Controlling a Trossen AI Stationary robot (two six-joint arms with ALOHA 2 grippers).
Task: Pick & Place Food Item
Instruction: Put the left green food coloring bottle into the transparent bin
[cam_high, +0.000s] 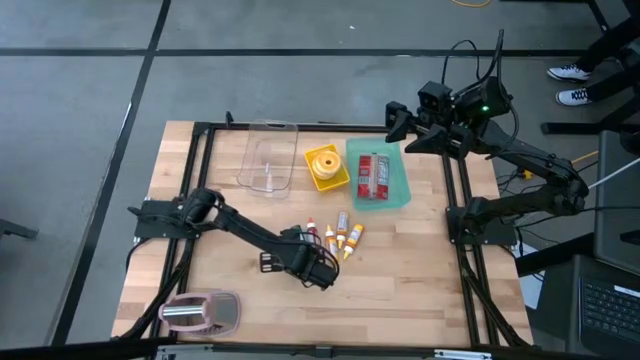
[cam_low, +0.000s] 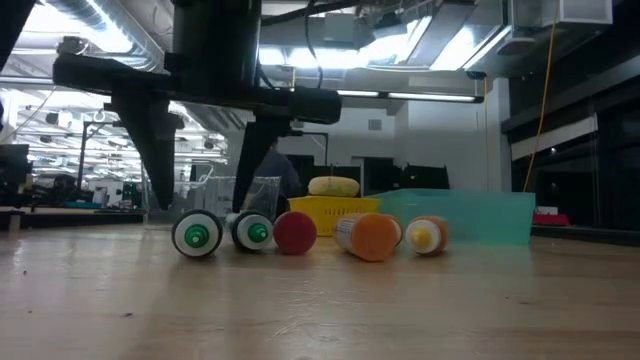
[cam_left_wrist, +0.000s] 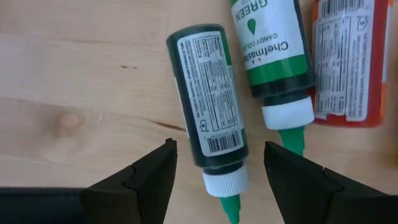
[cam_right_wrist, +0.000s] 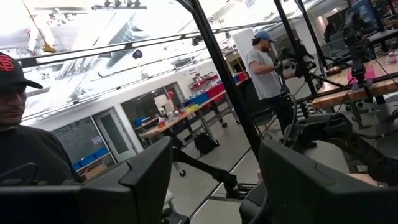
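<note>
Hovering low over the wooden table (cam_high: 400, 270), the left gripper (cam_left_wrist: 217, 177) is seen with its fingers spread and released, a green-capped bottle (cam_left_wrist: 208, 106) lying flat between them, ungrasped. A second green bottle (cam_left_wrist: 273, 62) and an orange one (cam_left_wrist: 345, 62) lie just beside it to the right. The right gripper (cam_right_wrist: 214, 180) is raised at the far right corner, fingers parted, holding nothing
</note>
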